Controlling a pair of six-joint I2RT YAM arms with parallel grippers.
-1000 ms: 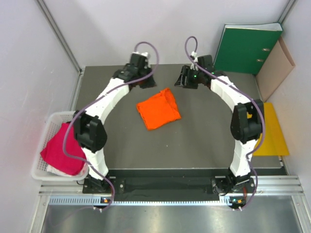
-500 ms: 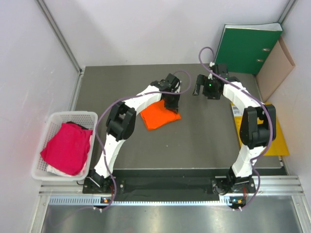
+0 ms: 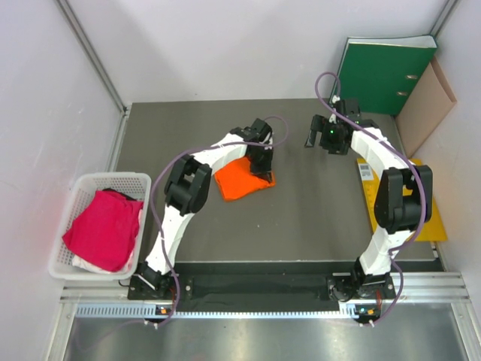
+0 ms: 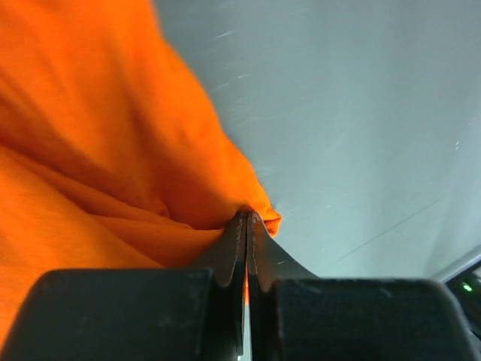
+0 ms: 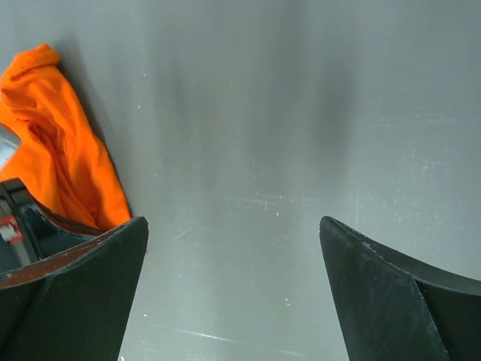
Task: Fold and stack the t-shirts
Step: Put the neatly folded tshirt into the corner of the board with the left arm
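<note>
Two shirts: the pink shirt (image 3: 105,229) lies in the basket (image 3: 113,179) at the left, the orange shirt (image 3: 234,183) folded flat on the worktop (image 3: 316,210). The left hand (image 4: 246,219) pinches its corner and should drag the shirt left along the worktop. The right hand (image 5: 233,256), wide open, should stay clear of the shirt.

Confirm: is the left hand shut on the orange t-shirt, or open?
Shut. In the left wrist view the left hand has its jaws closed together on a corner of the orange t-shirt.
</note>
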